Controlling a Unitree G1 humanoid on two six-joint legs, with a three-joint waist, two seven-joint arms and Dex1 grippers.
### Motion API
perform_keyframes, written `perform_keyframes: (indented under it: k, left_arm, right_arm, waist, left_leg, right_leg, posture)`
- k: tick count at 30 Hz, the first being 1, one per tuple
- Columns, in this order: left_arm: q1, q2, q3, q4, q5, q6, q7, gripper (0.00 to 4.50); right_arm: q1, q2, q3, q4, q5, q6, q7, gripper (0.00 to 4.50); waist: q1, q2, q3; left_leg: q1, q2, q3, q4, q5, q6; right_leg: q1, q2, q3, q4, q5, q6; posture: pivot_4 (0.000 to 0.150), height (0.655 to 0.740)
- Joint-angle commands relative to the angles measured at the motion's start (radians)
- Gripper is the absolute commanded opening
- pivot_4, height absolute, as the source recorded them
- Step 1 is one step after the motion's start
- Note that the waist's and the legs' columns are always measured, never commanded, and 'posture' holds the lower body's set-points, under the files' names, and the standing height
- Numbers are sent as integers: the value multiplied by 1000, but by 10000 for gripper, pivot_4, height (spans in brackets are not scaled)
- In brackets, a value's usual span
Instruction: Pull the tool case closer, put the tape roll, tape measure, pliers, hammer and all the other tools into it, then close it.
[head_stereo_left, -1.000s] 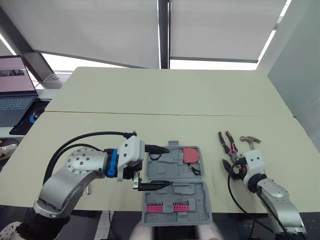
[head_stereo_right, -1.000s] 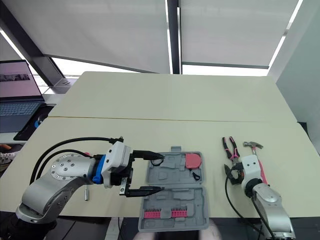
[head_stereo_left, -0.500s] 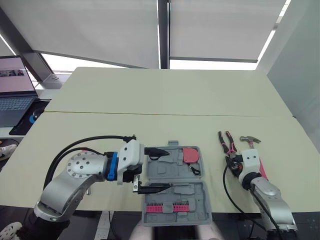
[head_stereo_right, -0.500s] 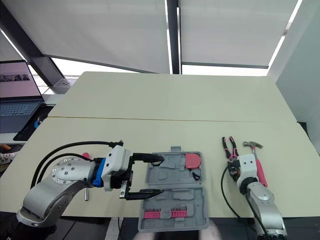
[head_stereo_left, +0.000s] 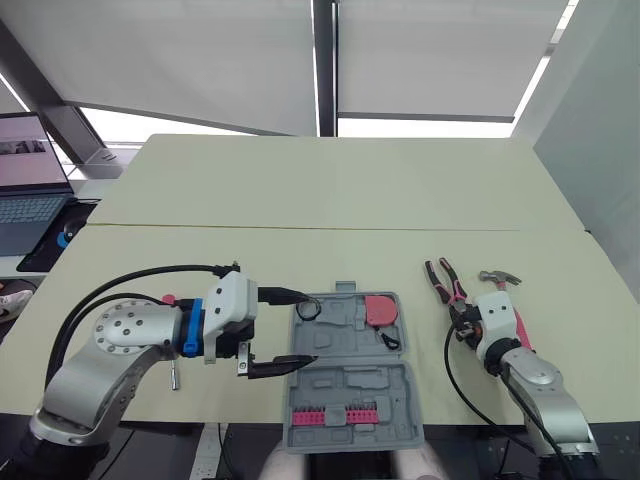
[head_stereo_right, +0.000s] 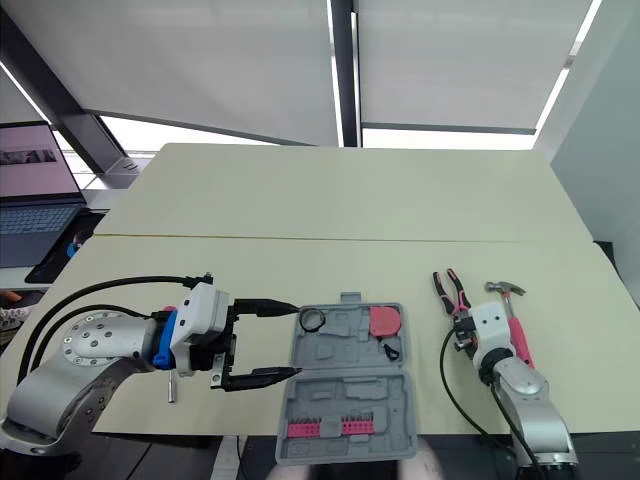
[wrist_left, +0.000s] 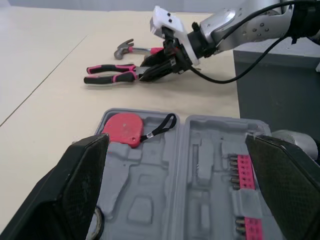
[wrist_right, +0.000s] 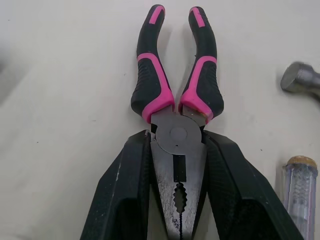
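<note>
2 tools, tape roll (head_stereo_left: 307, 311) and tape measure (head_stereo_left: 380, 309), are packed in the case (head_stereo_left: 350, 385), lower centre; pliers (wrist_right: 176, 150) are clamped by the right claw (wrist_right: 176, 137); left claw (head_stereo_left: 305, 328) is spread wide, empty; hammer (head_stereo_right: 505, 290) is not yet packed.

Head stereo pair: high, looks fwd/down over table (head_stereo_left: 330, 190); both eyes share nearly whole scene. L wrist cam: low, close over tool case (wrist_left: 150, 185), faces across to pliers (wrist_left: 112, 67) + right gripper (wrist_left: 149, 73). R wrist cam: v. close on same pliers.
</note>
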Motion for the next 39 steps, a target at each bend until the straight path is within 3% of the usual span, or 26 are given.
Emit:
perform_keyframes:
  k: [1,8,12,16,19,25,29,39]
  left_arm:
    - [43,29,73,-9,-9,-29,-18,45000]
    - [157,85,166,-17,-12,-39,-51,45000]
    - [229,146,215,28,37,-78,-113,45000]
    - [265,177,239,80,76,-134,-150,45000]
    - [274,170,236,96,97,-165,-151,45000]
    - [302,146,214,94,129,-196,-130,45000]
    - [304,135,202,94,147,-212,-115,45000]
    - [271,123,166,101,158,-214,-87,45000]
  right_arm:
    - [-45,-73,-8,-118,15,-43,80,12538]
    - [-112,-322,41,-267,97,15,392,12538]
    - [-262,-485,129,-294,130,37,624,12538]
    - [-408,-562,256,-255,98,42,794,12538]
    - [-511,-528,340,-216,61,52,826,12538]
    - [-565,-495,463,-186,-27,47,863,12538]
    - [-630,-398,534,-155,-57,86,862,12537]
    - [-664,-259,621,-84,-132,102,832,12538]
  waist:
    - [0,1,1]
    - [0,1,2]
    - [-2,2,5]
    - [-1,2,7]
    - [0,1,7]
    - [5,0,8]
    - [1,0,8]
    - [3,0,8]
  left_leg:
    - [0,0,0,0,0,0]
    - [-1,0,-1,0,0,0]
    - [-1,0,-1,0,0,0]
    - [-1,1,-2,0,0,0]
    - [-3,1,-3,0,0,0]
    - [-7,0,-4,0,0,0]
    - [-7,0,-4,0,0,0]
    - [-8,-1,-4,0,0,-1]
  right_leg:
    - [0,0,0,0,0,0]
    - [0,0,-1,-1,0,0]
    - [0,-1,-2,-2,0,0]
    - [0,0,-4,-2,-1,-1]
    - [0,-1,-5,-3,-1,-1]
    - [-3,-3,-5,-5,-1,-1]
    - [-4,-3,-5,-4,-1,-1]
    - [-5,-3,-5,-3,-1,-1]
  posture:
    - [1500,7400]
    - [1500,7400]
    - [1500,7400]
    - [1500,7400]
    - [1500,7400]
    - [1500,7400]
    - [1500,7400]
    - [1500,7400]
